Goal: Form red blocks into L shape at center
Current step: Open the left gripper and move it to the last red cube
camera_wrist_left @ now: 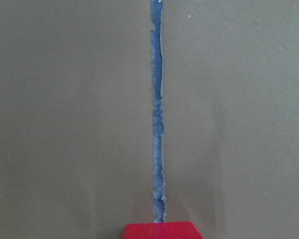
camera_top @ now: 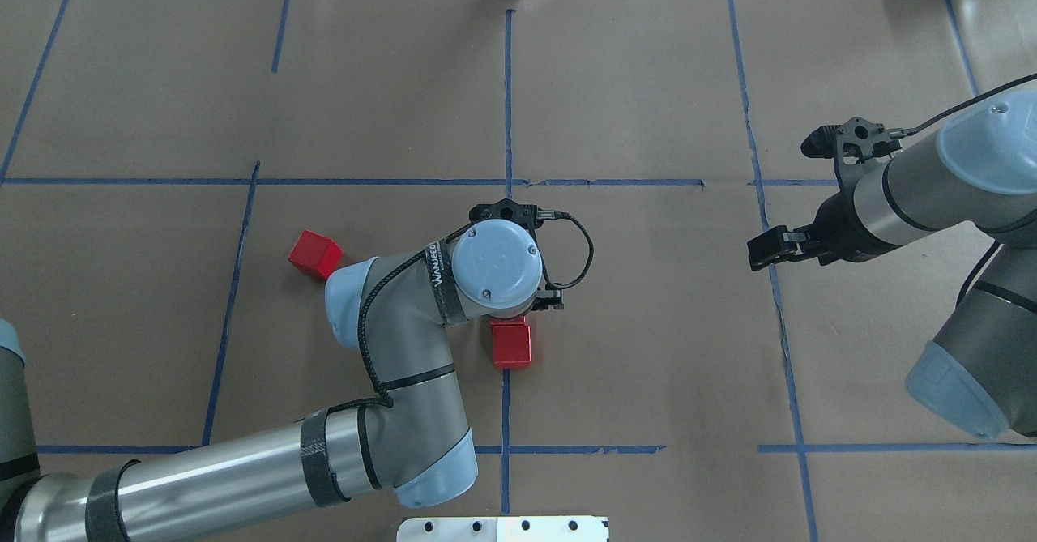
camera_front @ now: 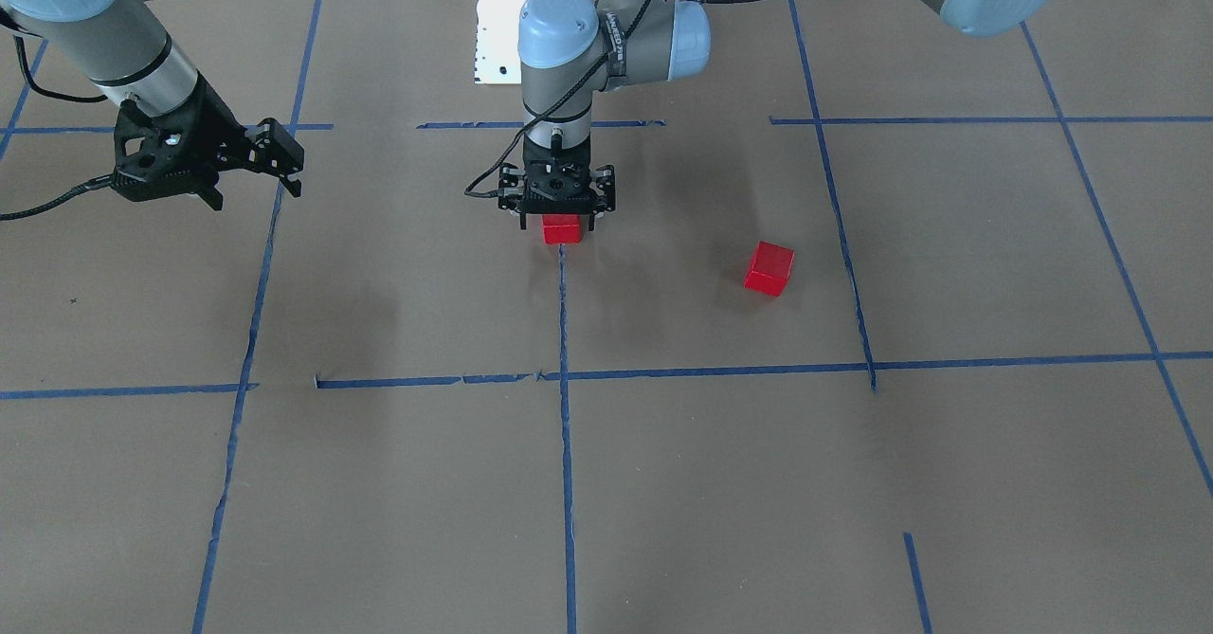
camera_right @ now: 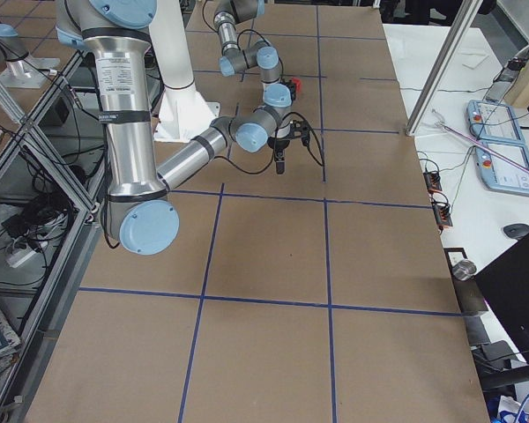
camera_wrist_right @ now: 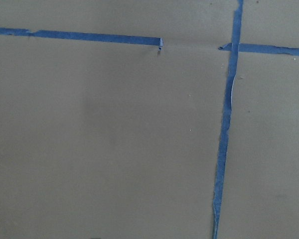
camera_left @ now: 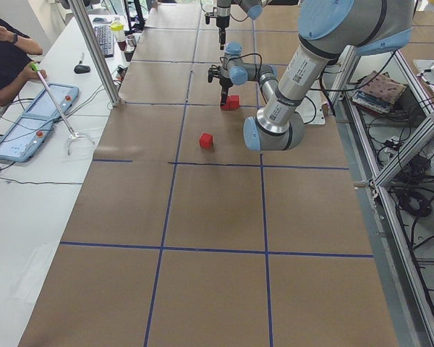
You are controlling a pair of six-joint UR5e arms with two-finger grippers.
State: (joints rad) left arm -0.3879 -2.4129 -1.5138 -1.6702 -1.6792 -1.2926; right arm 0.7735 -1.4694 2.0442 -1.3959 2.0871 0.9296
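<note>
One red block [camera_front: 561, 228] sits on the center [camera_front: 565, 312], partway along the middle blue tape line. It also shows in the overhead view [camera_top: 510, 343] and at the bottom edge of the left wrist view [camera_wrist_left: 162, 231]. My left gripper [camera_front: 559, 220] stands straight down over it, jaws apart on either side, looking open. A second red block [camera_front: 769, 268] lies loose to the left [camera_top: 314, 252]. A third block is hidden; it may be under the gripper. My right gripper [camera_front: 254, 189] hovers open and empty far to the right [camera_top: 763, 252].
The white base plate [camera_front: 502, 27] is at the robot's edge of the table. The left arm's elbow [camera_top: 356, 299] hangs close to the loose block. Blue tape lines [camera_wrist_right: 224, 134] grid the brown paper.
</note>
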